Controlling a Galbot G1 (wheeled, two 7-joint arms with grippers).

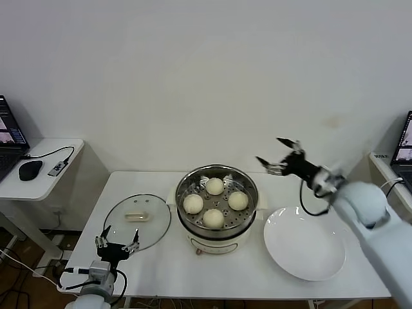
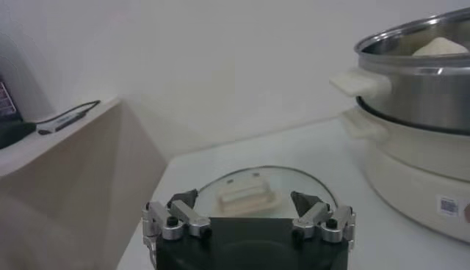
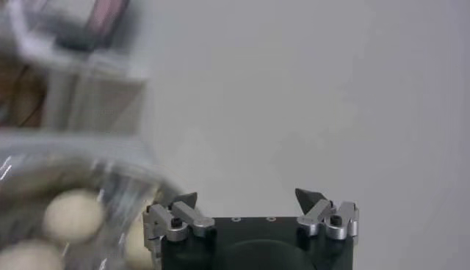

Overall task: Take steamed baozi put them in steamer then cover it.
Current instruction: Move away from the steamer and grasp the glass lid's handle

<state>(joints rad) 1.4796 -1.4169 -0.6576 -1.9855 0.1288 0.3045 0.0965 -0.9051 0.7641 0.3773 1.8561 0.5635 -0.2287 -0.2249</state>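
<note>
The steel steamer [image 1: 248, 217] stands uncovered in the middle of the table on its white base. Several cream-white baozi lie on its perforated tray, one at the back [image 1: 214, 186] and one at the front [image 1: 214, 218]. To the steamer's left the glass cover [image 1: 151, 232] lies flat, its cream handle [image 1: 137, 217] up. My left gripper [image 1: 117, 243] hovers open just in front of the cover [image 2: 257, 192], holding nothing. My right gripper [image 1: 278, 156] is open and empty in the air behind and to the right of the steamer. In the right wrist view a baozi [image 3: 72, 215] shows off to one side of the right gripper [image 3: 248, 196].
A large white plate [image 1: 304, 244] sits bare at the table's right. A side table [image 1: 45, 183] at the far left carries a mouse [image 1: 29, 170] and a laptop. Another screen shows at the right edge. The steamer's cream side handle [image 2: 358, 82] juts toward the cover.
</note>
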